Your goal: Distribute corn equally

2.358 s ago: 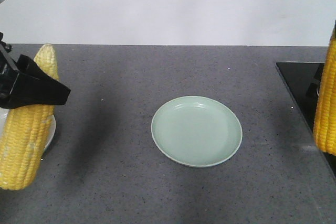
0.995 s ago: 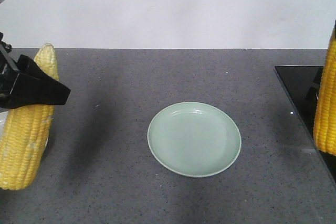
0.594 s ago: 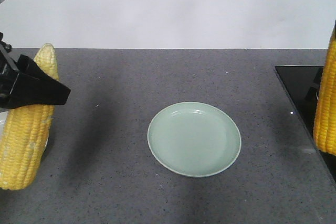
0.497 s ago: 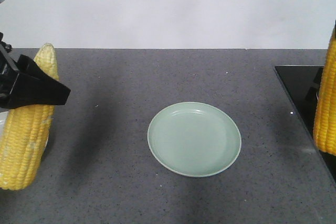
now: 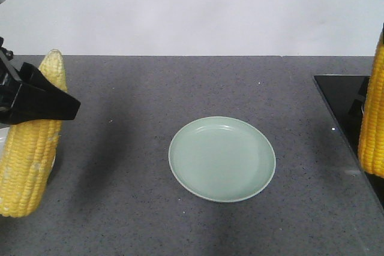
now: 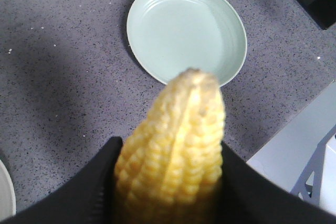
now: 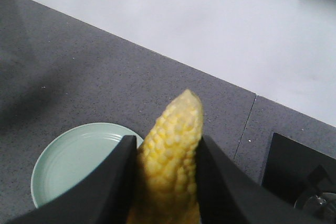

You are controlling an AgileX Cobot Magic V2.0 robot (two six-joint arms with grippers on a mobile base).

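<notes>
Corn cob (image 5: 31, 145) clamped in left gripper (image 6: 168, 182); second cob (image 7: 170, 161) clamped in right gripper (image 7: 164, 182); green plate (image 5: 264, 166) between, bare.

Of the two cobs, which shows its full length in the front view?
The cob in the left hand: pale tip to blunt base visible. The right-hand cob is cut off by the frame edge.
</notes>
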